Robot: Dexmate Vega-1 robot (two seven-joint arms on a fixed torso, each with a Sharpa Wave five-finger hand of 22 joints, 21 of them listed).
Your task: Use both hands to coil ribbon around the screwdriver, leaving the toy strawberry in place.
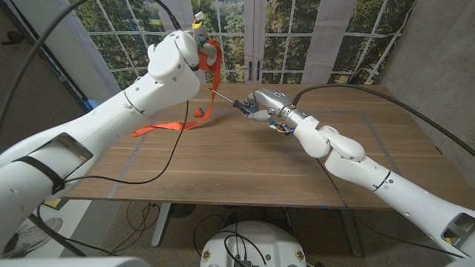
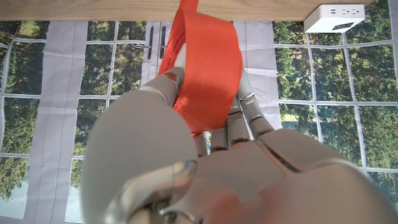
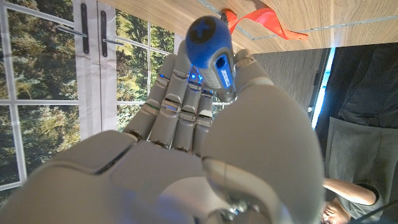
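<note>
Left hand: the white left hand [image 1: 180, 55] is lifted high above the far left part of the wooden table [image 1: 245, 167]. Its fingers [image 2: 244, 102] are closed around the orange fabric ribbon [image 1: 211, 59]; in the left wrist view the wide orange band passes between the thumb and the fingers.

Ribbon: from the left hand the orange ribbon hangs down in a loop. One narrow part goes down to the table, and the long tail [image 1: 167, 127] lies flat on the wood, toward the left side.

Right hand: the grey right hand [image 1: 266, 104] is over the far middle of the table. It grasps the blue-handled screwdriver [image 3: 213, 53] with the fingers wrapped on the handle; in the right wrist view the blue end of the handle stands out above the knuckles.

Screwdriver: the thin metal shaft [image 1: 225, 98] points from the right hand toward the left hand and the hanging ribbon. The tip is near the ribbon, but I cannot tell if it touches.

Toy strawberry: I cannot make it out with certainty in these views.

Background: a big window with white frames [image 1: 252, 37] and green trees is behind the table. A person's arm [image 3: 348, 190] shows at the edge of the right wrist view.
</note>
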